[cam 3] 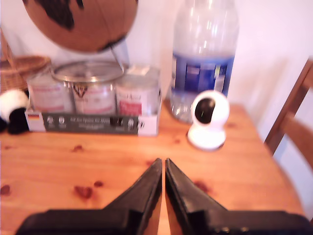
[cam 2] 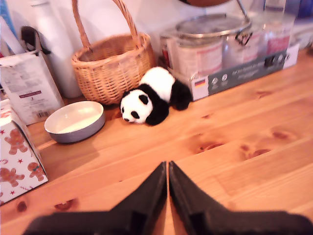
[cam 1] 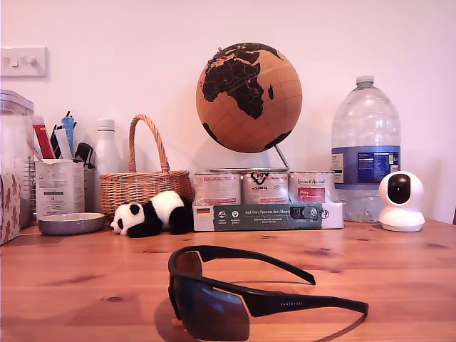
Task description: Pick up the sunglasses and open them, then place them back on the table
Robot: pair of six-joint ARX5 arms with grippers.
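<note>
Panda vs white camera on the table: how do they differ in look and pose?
The panda is a soft black-and-white plush lying on its belly; the white camera is a hard, glossy unit standing upright on a base. The panda lies at the wicker basket, toward the exterior view's left; the camera stands by the water bottle at that view's right. The camera has one dark round lens face; the panda has black patches. Both rest on the table.
</note>
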